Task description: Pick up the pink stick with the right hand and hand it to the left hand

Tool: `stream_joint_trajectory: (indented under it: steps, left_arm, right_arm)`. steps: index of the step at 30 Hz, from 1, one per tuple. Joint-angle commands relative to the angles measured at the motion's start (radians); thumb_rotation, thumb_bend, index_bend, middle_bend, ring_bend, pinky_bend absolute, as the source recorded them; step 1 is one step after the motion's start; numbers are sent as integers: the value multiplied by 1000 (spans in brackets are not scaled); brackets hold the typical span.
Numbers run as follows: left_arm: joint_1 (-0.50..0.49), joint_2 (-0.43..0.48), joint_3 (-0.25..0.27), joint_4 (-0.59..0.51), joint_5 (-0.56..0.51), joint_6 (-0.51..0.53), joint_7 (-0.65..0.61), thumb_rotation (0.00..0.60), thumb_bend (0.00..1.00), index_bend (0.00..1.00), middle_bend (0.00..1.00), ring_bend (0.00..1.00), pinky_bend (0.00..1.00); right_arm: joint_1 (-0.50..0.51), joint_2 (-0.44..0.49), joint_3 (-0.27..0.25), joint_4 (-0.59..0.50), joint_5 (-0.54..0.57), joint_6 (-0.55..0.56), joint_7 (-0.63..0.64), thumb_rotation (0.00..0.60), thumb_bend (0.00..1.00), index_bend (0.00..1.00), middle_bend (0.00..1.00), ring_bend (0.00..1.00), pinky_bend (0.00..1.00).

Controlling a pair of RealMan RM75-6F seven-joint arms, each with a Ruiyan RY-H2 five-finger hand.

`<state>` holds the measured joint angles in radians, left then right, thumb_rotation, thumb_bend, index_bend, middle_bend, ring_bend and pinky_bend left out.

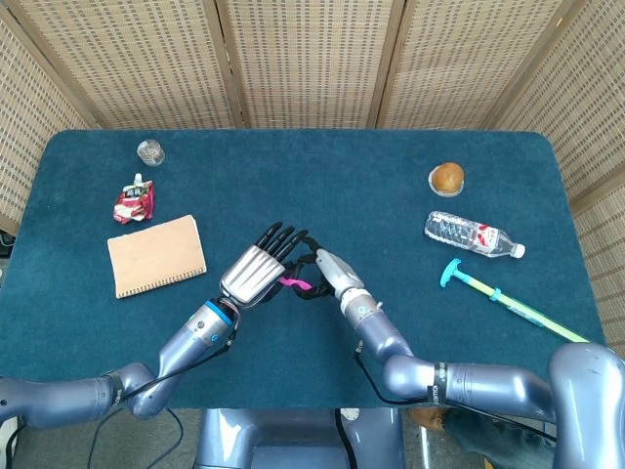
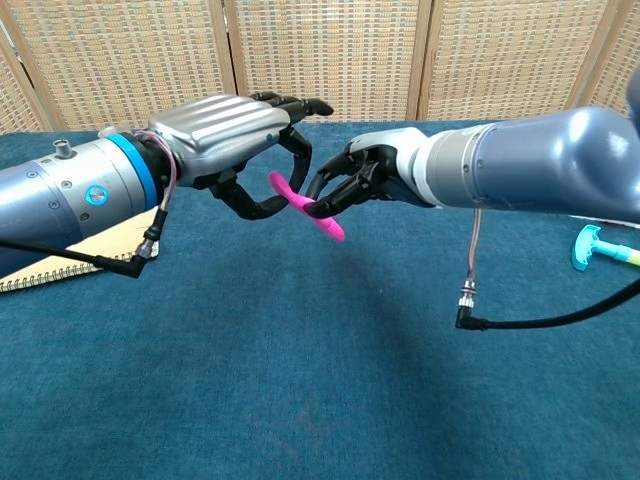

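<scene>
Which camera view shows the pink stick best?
The chest view: the pink stick shows along its length between the right hand and left hand. The head view shows only a short pink piece between the fingers.

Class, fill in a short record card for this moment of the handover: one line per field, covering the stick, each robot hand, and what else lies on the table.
Stick: pink stick, in the air above the table, tilted
Right robot hand: right robot hand pinches the stick
Left robot hand: left robot hand has fingers curled around the stick's upper end; firm grip cannot be told
Handover: not finished, right robot hand has not let go
Left side of table: notebook, red pouch, small glass
Right side of table: bread roll, water bottle, green-handled tool
</scene>
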<state>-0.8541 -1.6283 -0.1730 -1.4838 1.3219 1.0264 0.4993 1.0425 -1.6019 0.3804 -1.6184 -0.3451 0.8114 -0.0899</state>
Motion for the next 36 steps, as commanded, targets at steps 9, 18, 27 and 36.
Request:
stream_joint_trajectory:
  steps: [9,18,27,36]
  left_arm:
    - [2,8,-14,-16,-5,20,6,600,489,762,0,0,0]
    - [5,23,-22,-40,-2,35,-10,600,489,762,0,0,0]
    - [13,55,-47,-78,2,65,-39,600,489,762,0,0,0]
    - [35,134,-106,-158,-1,121,-104,600,489,762,0,0,0]
  right_arm:
    - [-12,11,-6,5,-7,-1,11,600,720,680,73,0,0]
    - [-29,19,-17,11,-12,-1,23,600,720,684,73,0,0]
    - [-41,22,-32,22,-13,2,24,600,719,685,73,0,0]
    - [-57,27,-43,35,-9,10,23,600,720,685,74,0,0]
